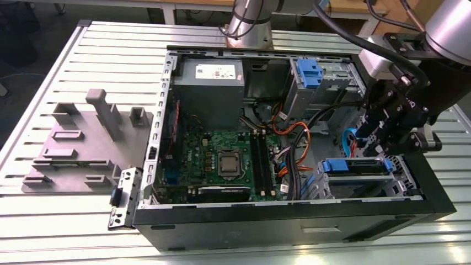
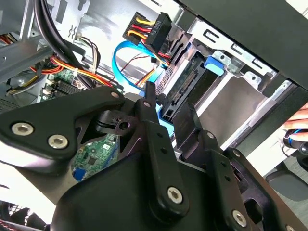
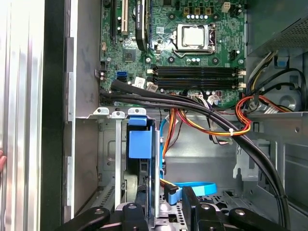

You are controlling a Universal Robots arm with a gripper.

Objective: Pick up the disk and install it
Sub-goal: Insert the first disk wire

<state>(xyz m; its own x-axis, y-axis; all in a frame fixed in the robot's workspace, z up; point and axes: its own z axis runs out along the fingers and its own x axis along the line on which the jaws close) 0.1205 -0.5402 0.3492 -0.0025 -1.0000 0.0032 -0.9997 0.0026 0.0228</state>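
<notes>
The disk (image 1: 357, 165), a silver drive in a bright blue carrier, stands on edge in the metal drive cage (image 1: 401, 185) at the corner of the open computer case on the exterior view's right. My gripper (image 1: 384, 152) hangs right over it. In the first wrist view the disk's blue carrier (image 3: 142, 144) runs down into the cage (image 3: 108, 144), with my gripper (image 3: 161, 207) around its near end. The second wrist view shows the disk's black connector end (image 2: 185, 89) between my gripper's (image 2: 168, 108) two dark fingers (image 2: 151, 110), which do not press on its sides yet.
Black, orange and yellow cable bundles (image 3: 207, 113) and a blue flat cable (image 2: 120, 62) run close beside the cage. The motherboard (image 1: 220, 154) and grey power supply (image 1: 209, 83) take up the rest of the case. A grey fixture block (image 1: 74, 149) sits on the table. A person's hand (image 2: 298, 126) is outside the case.
</notes>
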